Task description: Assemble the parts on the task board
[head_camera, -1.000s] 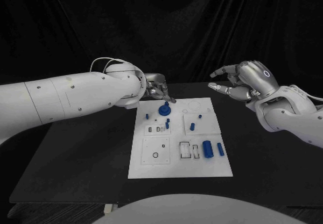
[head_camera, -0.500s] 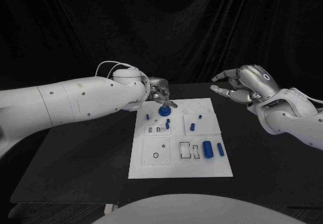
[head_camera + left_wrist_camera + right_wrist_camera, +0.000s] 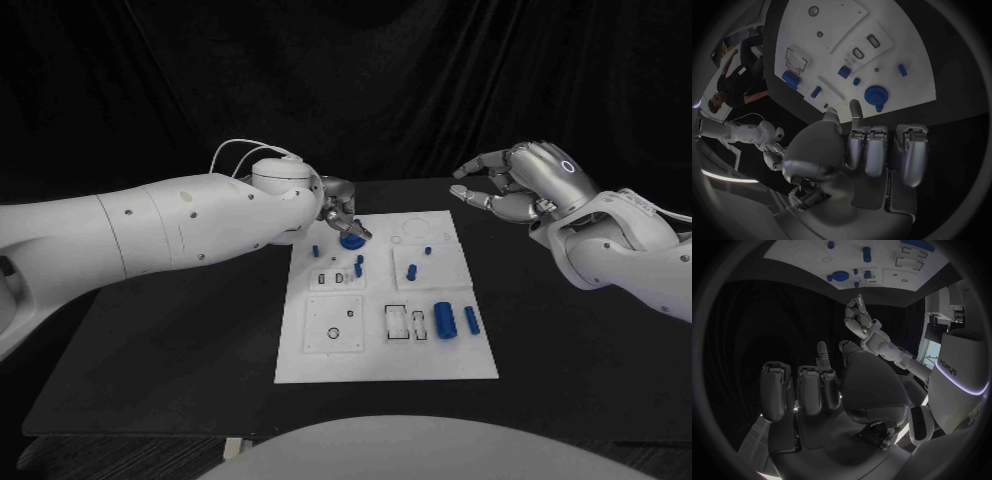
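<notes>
The white board is placed in the middle of the black table. Near its far left corner a round blue part is seen, and the left hand is held just above it with fingers curled, nothing gripped. The right hand is raised beyond the far right corner, fingers loosely bent and empty.

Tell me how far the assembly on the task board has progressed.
Early stage, it seems. Several blue parts stand on the task board, including a round blue part. The left hand hovers at that part, holding nothing. The right hand waits aside. Outlined slots remain unfilled.
</notes>
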### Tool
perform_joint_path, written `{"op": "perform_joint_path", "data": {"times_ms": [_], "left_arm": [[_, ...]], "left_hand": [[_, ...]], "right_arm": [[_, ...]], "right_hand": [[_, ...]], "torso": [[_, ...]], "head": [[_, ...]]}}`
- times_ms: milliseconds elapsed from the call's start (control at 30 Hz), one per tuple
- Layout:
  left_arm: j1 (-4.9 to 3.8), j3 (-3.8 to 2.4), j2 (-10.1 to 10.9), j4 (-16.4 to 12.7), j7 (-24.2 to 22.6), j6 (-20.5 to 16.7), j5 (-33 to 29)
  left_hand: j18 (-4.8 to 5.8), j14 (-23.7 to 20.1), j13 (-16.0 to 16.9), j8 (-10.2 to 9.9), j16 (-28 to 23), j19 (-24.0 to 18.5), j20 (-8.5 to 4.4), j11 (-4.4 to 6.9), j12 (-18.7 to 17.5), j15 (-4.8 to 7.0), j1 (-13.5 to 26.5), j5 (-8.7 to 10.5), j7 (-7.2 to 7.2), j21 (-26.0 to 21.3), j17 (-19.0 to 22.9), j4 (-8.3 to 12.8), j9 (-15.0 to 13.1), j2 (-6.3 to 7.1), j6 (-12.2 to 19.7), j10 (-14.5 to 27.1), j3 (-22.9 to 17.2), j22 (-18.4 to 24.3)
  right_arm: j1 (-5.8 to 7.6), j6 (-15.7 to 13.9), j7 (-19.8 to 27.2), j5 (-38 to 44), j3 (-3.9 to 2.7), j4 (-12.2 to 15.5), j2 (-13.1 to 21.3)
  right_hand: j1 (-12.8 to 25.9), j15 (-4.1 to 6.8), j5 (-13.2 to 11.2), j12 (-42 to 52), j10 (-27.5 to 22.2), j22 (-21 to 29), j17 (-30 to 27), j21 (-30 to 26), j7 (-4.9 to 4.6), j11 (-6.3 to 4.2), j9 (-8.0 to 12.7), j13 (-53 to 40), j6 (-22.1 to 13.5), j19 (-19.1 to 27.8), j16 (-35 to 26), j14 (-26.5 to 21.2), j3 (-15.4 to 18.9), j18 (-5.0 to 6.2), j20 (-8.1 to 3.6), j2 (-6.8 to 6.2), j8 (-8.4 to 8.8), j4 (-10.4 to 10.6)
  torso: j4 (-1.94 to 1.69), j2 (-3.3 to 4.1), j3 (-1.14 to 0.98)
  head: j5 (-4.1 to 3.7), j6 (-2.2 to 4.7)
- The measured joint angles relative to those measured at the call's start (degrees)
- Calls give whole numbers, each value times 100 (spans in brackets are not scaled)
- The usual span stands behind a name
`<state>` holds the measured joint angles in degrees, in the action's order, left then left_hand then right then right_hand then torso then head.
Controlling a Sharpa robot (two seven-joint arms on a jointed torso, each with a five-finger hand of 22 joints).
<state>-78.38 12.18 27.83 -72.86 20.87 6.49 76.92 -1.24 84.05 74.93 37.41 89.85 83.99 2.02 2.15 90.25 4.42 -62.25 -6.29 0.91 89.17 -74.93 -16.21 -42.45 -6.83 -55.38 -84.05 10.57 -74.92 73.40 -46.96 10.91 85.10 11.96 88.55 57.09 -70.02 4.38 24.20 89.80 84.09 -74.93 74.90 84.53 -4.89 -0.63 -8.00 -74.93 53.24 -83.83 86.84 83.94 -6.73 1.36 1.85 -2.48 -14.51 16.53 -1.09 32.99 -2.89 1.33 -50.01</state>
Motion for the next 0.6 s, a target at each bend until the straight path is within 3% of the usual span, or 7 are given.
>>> {"op": "perform_joint_path", "data": {"times_ms": [500, 600], "left_arm": [[251, 2, -138, 234, 216, 83, 80], [280, 2, -171, 276, 221, 94, 84]], "left_hand": [[-1, 1, 0, -635, 0, 6, -47, 40, 0, 41, 177, 134, 12, 0, 1, 1, 47, -26, -236, 1, 0, 1], [0, 1, -1, -1121, 0, 6, -47, 40, 0, 41, 238, 134, 81, 0, 1, 4, 250, -33, -324, 1, -39, 1]], "right_arm": [[-91, 143, -102, -1, 0, -40, -28], [-98, 158, -112, -1, 0, -45, -29]], "right_hand": [[0, 0, 219, 0, 0, 1, 0, 0, -21, 0, -1, 1, 21, -21, 0, 0, -26, 0, 21, 0, 0, -26], [0, 1, 219, 0, 0, 1, 0, 0, -21, 0, -1, 1, 21, -21, 0, 0, -26, 0, 21, 0, 0, -26]], "torso": [[3, -16, -4], [8, -16, -4]], "head": [[-16, 0], [-1, 0]]}}
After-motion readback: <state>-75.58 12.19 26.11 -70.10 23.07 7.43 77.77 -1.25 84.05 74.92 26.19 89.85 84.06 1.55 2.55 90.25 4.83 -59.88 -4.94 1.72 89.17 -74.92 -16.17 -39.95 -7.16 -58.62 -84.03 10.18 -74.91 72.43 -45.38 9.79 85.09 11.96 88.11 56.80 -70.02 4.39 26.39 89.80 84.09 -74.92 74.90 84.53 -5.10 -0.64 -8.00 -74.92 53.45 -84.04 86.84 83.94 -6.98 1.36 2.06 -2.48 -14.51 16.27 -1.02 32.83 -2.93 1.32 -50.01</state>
